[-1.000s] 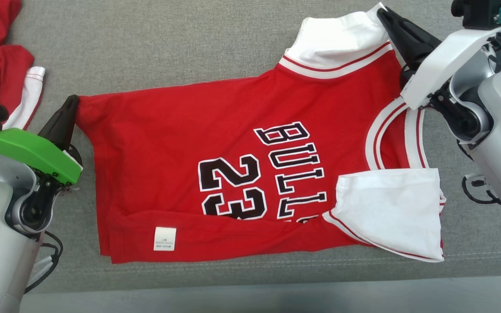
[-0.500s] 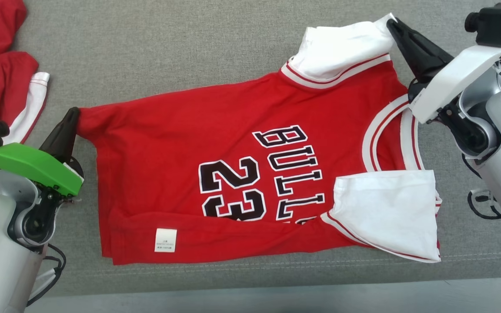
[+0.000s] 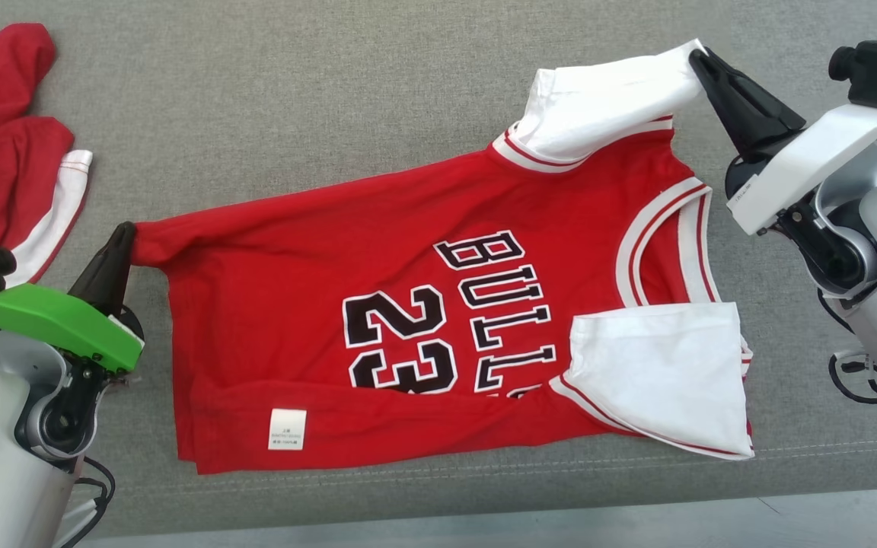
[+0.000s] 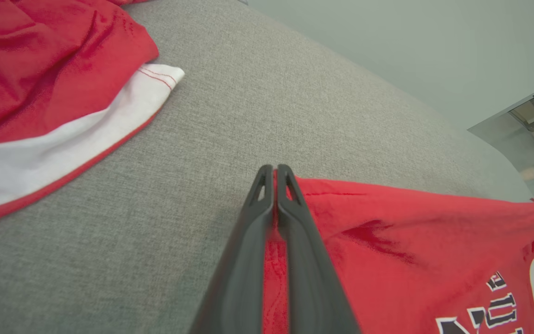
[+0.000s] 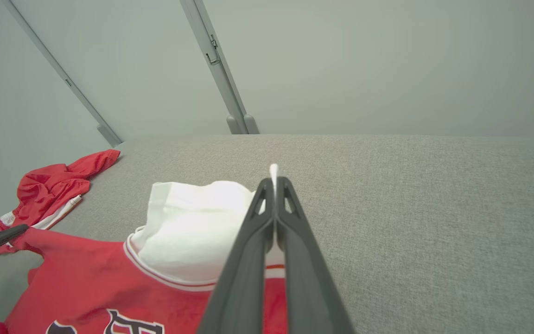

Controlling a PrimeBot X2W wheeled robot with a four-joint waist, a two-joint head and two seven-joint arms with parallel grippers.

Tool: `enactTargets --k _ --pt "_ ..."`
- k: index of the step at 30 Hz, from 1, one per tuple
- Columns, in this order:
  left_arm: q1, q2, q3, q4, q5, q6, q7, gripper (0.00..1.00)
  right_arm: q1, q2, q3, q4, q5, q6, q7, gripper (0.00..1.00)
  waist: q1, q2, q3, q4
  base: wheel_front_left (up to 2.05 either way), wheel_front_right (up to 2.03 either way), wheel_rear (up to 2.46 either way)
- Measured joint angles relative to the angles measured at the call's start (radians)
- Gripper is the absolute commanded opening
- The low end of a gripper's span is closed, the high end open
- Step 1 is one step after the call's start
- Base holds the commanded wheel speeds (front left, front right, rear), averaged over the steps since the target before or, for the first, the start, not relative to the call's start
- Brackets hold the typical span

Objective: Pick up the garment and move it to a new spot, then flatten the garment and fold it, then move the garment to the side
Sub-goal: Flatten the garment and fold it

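Two hands: both pinched shut on cloth, one at each end of the jersey point(image 3: 294, 274).
Left hand point(image 3: 125, 230): fingers pressed flat together on the red hem corner at the jersey's left end; in its wrist view red cloth sits caught between them.
Right hand point(image 3: 699, 55): fingers closed on the tip of the far sleeve point(image 3: 606, 99), which is white and drawn up and out to the right; in its wrist view a sliver of white pokes past the fingertips.
Jersey: red, printed BULLS 23, front up across the middle of the grey surface point(image 3: 332, 91), stretched between the two grips with its far edge taut and slanting.
Near sleeve point(image 3: 659, 380): white, lying flat over the jersey's lower right corner.
Near edge: folded over in a band, with a small white tag point(image 3: 287, 429) on it.
Second garment point(image 3: 4, 175): red and white, bunched at the surface's far left, apart from the jersey, just beyond the left hand.
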Motion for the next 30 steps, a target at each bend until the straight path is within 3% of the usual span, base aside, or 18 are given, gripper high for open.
enactTargets --k 12,30 --pt "0.001 0.0 -0.003 -0.011 -0.002 0.0 -0.004 0.0 0.008 -0.008 -0.005 -0.02 0.0 -0.017 0.0 0.0 0.0 0.0 -0.013 -0.002 0.0 0.0 0.0" --pt "0.104 0.002 0.001 0.0 -0.038 0.0 -0.021 0.0 0.175 -0.003 0.008 -0.051 0.043 -0.024 -0.023 0.0 0.0 0.0 -0.072 -0.01 0.0 0.0 0.0"
